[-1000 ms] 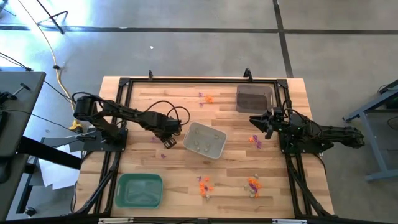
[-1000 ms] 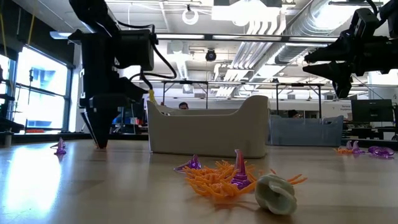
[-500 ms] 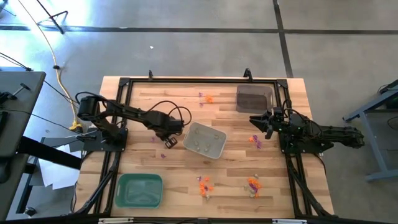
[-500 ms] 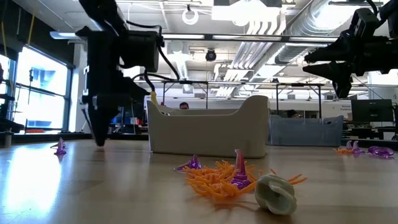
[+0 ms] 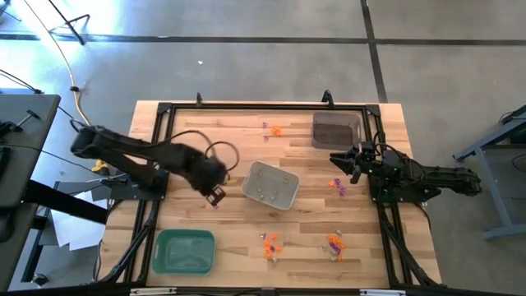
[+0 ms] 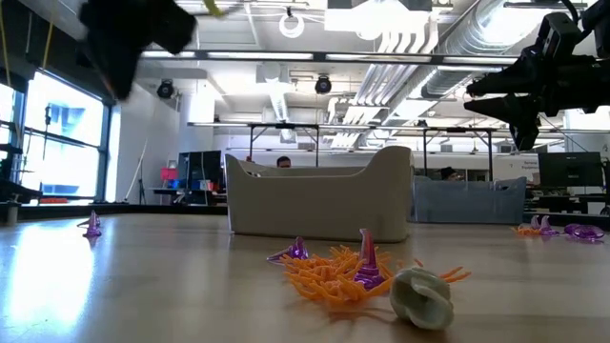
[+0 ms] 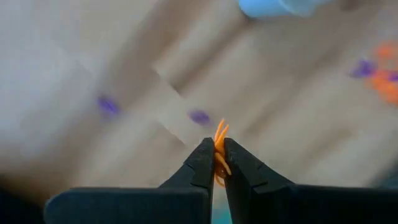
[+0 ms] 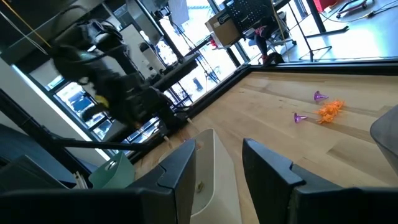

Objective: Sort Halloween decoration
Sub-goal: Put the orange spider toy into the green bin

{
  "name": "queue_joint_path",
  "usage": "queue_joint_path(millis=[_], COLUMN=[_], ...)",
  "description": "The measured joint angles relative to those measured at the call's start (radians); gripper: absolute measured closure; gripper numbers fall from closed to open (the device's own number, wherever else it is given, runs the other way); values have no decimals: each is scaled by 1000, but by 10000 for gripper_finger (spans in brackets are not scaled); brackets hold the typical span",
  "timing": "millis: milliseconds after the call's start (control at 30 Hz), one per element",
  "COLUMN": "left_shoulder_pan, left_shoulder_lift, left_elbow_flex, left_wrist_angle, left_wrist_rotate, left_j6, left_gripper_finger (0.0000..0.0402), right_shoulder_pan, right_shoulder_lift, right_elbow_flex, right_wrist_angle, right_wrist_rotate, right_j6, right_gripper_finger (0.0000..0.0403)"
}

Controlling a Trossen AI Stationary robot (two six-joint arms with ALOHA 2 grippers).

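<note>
Left wrist only: orange trinket [image 7: 219, 146] pinched.

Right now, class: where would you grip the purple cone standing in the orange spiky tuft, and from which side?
Grip the purple cone by its slim upper spike, coming down from above. It stands nearly upright, tip clear of the orange spiky tuft, while its flared base sits among the strands and a pale round trinket lies beside it, so a sideways approach may snag.

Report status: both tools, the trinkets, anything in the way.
Left tool shut on orange trinket, lifted above table. Right tool open, waiting beside dark tray. More trinkets loose on table. Nothing blocking green tray.
</note>
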State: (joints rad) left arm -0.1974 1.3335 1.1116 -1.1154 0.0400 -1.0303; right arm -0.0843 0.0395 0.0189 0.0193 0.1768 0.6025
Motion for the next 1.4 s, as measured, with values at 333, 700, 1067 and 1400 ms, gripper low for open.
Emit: queue_joint_path(millis=[333,700,1067,1400], left_shoulder_pan=[-439,-756,-861,-867], left_shoulder_lift=[-27,-22,49,42], left_elbow_flex=[-1,0,0,0], left_wrist_angle=[13,-46,-42,-47], left_wrist_rotate=[55,12,-27,-95], left_j6=[-593,-771,-738,-616], left_gripper_finger=[392,390,321,302], right_shoulder_pan=[0,0,0,0], right_shoulder_lift=[0,0,0,0], right_elbow_flex=[0,0,0,0], right_wrist_angle=[0,0,0,0], right_wrist_rotate=[0,0,0,0], right_j6=[0,0,0,0], right_gripper_finger=[277,277,277,277])
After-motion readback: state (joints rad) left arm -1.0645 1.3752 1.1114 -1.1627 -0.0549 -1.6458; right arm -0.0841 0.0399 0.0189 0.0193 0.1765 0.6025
